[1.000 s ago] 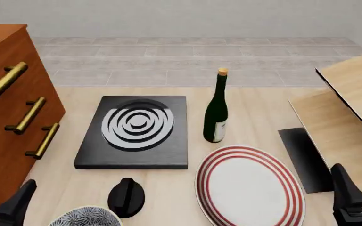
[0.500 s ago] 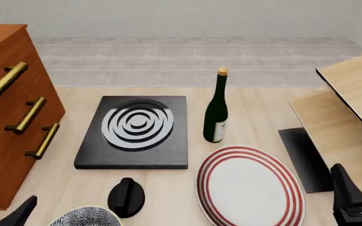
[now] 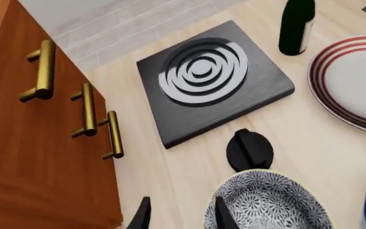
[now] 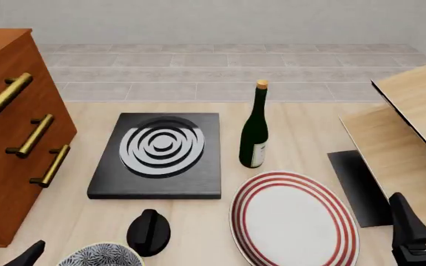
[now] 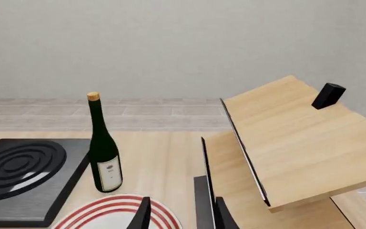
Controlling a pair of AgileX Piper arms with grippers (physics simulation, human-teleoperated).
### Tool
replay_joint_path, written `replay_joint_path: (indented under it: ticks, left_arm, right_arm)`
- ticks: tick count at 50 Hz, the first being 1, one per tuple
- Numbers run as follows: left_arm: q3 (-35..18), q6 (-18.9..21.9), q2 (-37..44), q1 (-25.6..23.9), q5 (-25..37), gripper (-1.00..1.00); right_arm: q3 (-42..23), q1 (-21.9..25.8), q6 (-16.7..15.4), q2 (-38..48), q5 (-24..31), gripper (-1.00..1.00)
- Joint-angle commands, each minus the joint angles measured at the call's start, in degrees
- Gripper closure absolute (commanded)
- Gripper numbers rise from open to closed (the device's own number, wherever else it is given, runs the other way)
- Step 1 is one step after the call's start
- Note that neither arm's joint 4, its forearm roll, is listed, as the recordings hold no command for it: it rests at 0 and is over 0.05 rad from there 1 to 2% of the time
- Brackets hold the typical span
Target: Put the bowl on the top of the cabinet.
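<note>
While the left end effector (image 3: pixel 179 217) hovers with fingers narrowly parted and empty just beside the bowl (image 3: pixel 269 202), the bowl sits on the bench (image 4: pixel 302 127) at its near edge. Farther left stands the cabinet (image 4: pixel 9 138). The right end effector (image 5: pixel 179 214) is likewise narrow, holding nothing.
</note>
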Motion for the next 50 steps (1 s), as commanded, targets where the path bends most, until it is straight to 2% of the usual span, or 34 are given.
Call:
replay_joint_path:
  ticks: [1,50]
  left_arm:
    - [-0.8,0.35,0.21,-1.59,2.68,-1.0]
    - [-5.39,-4.47,4.27,-10.99,10.79,-1.0]
  right_arm:
    - [0.0,0.0,-0.01,0.0,0.0,-1.0]
    - [0.0,0.01,0.0,0.0,0.0,-1.0]
